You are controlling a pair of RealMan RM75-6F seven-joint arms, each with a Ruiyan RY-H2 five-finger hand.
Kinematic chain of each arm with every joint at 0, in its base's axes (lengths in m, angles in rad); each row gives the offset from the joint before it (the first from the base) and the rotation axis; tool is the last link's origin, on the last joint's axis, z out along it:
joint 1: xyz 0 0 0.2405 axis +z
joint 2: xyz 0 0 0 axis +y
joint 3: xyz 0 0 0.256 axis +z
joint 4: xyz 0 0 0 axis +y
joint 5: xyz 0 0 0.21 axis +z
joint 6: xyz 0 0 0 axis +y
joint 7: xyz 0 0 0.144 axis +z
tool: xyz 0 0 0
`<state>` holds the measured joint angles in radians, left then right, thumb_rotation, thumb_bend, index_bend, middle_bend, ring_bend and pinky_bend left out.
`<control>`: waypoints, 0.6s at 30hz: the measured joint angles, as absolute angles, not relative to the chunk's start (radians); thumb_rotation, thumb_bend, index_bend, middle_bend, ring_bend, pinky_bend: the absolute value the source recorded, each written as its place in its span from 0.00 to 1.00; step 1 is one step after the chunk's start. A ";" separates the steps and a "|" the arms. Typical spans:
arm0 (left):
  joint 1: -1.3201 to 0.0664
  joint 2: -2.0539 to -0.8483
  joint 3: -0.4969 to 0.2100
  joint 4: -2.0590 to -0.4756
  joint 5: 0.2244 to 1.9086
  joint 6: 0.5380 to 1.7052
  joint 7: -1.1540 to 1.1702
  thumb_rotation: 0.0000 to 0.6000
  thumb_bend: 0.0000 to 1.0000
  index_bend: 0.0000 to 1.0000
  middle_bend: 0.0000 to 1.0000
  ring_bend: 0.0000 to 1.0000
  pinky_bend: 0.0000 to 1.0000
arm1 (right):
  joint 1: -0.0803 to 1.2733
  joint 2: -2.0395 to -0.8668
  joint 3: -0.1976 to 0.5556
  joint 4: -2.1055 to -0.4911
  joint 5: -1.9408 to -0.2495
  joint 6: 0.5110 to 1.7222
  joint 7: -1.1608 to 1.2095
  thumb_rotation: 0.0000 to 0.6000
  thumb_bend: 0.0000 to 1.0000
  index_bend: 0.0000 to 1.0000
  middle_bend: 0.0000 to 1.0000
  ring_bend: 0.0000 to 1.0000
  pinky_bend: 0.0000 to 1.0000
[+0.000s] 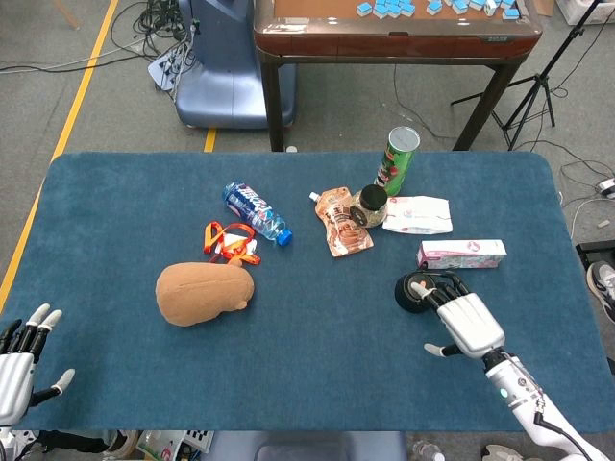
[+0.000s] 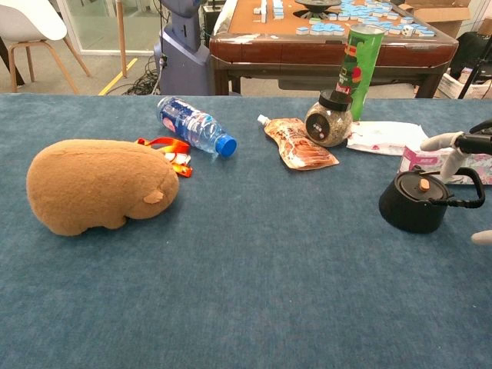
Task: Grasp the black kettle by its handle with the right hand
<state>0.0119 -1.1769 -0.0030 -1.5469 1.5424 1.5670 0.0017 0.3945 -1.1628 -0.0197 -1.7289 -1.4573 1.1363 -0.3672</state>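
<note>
While the kettle (image 2: 416, 202) sits upright on the blue table (image 1: 115, 192) toward its right side, just in front of a pink box (image 1: 461, 254), the right hand (image 1: 465, 319) hovers at its handle (image 2: 467, 190). The fingers (image 2: 446, 141) reach over the loop, but whether they actually grip it I cannot tell. Behind stand a white packet (image 1: 417, 214), a jar (image 1: 369, 205), a green can (image 1: 398, 159) and a pouch (image 1: 342, 222). Further left lie a bottle (image 1: 256, 212), orange straps (image 1: 230, 241) and a brown plush (image 1: 204, 292). The left hand (image 1: 19, 362) rests at the near left corner, fingers spread, holding nothing.
</note>
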 measured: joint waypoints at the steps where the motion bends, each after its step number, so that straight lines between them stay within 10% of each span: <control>1: 0.012 -1.176 -0.003 -1.547 1.542 1.567 0.001 1.00 0.20 0.11 0.05 0.14 0.05 | 0.401 -1.164 -0.010 -1.734 -1.431 1.123 -0.383 0.84 0.00 0.10 0.24 0.15 0.06; 18: 0.010 -1.180 -0.002 -1.539 1.532 1.553 -0.003 1.00 0.20 0.11 0.05 0.14 0.05 | 0.557 -1.273 0.095 -1.685 -1.084 0.950 -0.615 0.84 0.00 0.00 0.12 0.05 0.03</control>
